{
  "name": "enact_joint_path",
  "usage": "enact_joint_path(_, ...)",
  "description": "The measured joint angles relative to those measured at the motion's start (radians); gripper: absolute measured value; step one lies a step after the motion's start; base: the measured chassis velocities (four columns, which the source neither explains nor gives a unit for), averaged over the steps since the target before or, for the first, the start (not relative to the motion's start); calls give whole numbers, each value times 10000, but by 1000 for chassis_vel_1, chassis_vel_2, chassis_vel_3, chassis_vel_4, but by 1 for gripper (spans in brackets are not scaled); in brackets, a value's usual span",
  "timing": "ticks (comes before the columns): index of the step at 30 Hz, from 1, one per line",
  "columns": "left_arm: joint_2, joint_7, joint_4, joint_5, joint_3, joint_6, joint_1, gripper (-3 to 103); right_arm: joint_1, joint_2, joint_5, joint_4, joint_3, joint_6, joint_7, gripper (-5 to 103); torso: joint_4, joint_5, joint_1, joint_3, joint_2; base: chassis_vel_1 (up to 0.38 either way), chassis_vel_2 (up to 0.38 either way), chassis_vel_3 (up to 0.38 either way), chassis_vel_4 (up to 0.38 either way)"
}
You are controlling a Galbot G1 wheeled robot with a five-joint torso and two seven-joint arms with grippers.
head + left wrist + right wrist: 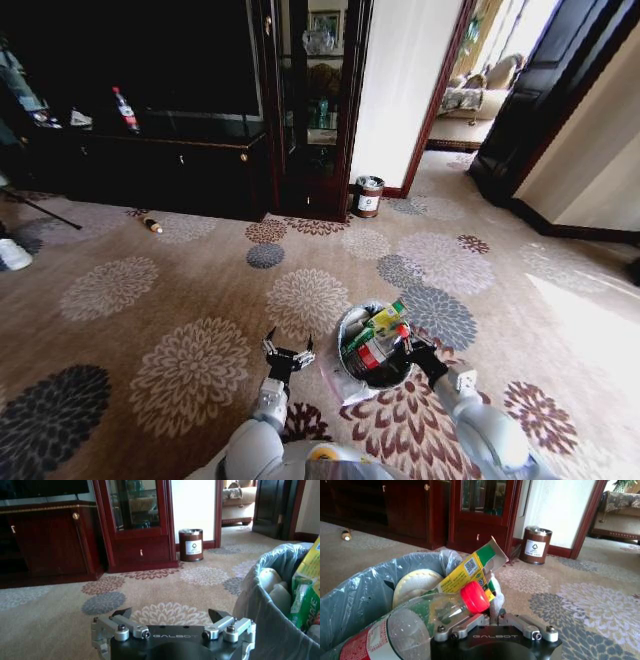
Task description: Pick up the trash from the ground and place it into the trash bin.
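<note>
The right gripper [408,342], pinching the trash bin's rim, sat at lower centre; the left gripper [288,351] hung spread beside it.

Trash bin [345,372]: small, round, black, lined with a thin translucent bag, upright on the patterned carpet. Contents: clear plastic bottle [415,624] with red cap and red-white label, lying tilted; yellow-green carton [470,570] projecting above the rim; pale round item [415,585] behind.
</note>
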Motion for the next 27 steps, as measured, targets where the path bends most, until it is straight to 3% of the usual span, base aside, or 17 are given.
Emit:
enact_joint_path(13,-419,126,177,414,74,-168,-18,100,-25,-56,-210,-83,-216,23,9,2,2,2,1,0,0,48,40,-39,-40)
enact_joint_path(27,-326,236,305,356,349,-130,-292,100,-246,66,-300,-40,-44,73,41,2,4,3,1,1,0,250,243,-252,-264)
